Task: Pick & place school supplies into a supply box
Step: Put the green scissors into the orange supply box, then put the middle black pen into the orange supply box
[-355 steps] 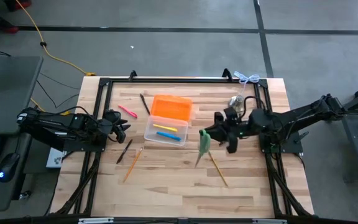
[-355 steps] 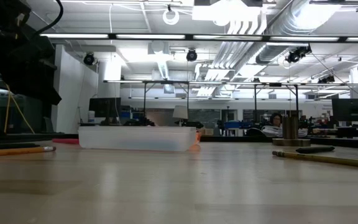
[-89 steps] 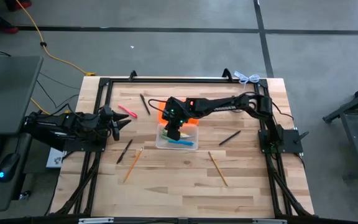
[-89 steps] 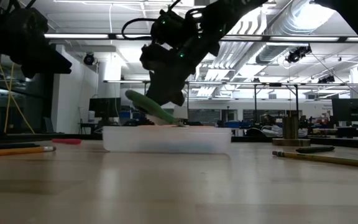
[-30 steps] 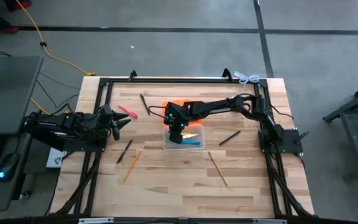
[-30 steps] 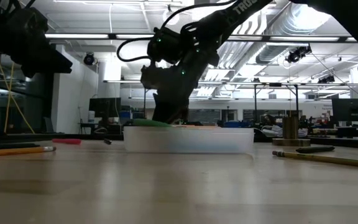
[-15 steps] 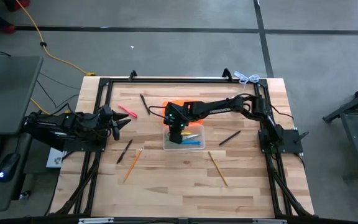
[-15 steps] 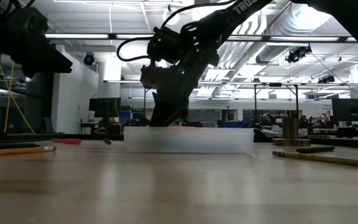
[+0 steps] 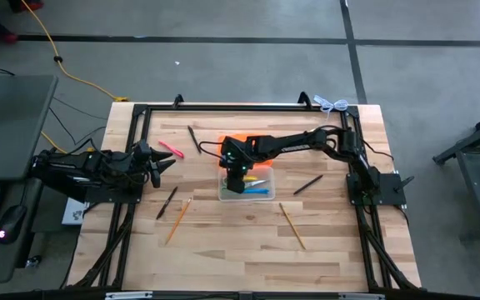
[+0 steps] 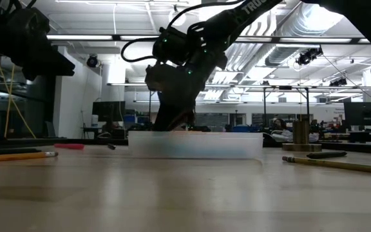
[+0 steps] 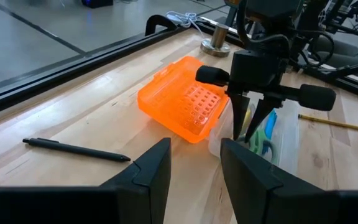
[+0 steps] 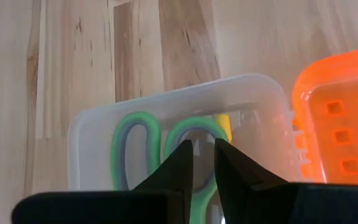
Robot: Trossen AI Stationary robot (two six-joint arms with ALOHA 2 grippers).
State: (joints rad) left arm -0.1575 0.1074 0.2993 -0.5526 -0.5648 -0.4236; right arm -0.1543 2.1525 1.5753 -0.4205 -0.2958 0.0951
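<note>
The supply box (image 9: 262, 197) is a clear tray (image 12: 166, 99) with its orange lid (image 11: 185, 102) folded open on the far side. Green-handled scissors (image 12: 132, 149) lie flat inside it, beside blue and yellow pens (image 9: 261, 187). My right gripper (image 12: 202, 155) points down into the box just over the scissors' handles, its fingers (image 11: 236, 121) a little apart and open. My left gripper (image 11: 196, 162) waits open at the table's left (image 9: 158, 162), holding nothing. Loose pens and pencils lie on the table.
Left of the box lie a pink pen (image 9: 171, 149), a black pen (image 9: 193, 139), another black pen (image 9: 167, 202) and a wooden pencil (image 9: 178, 219). To the right lie a black pen (image 9: 308, 184) and a pencil (image 9: 291, 226). A silver metal piece (image 11: 218, 45) stands at the far right.
The green scissors, which showed level at the box's rim under my right gripper a second ago, have dropped below the rim and now lie in the box. The right arm and the box have stayed in place over that second.
</note>
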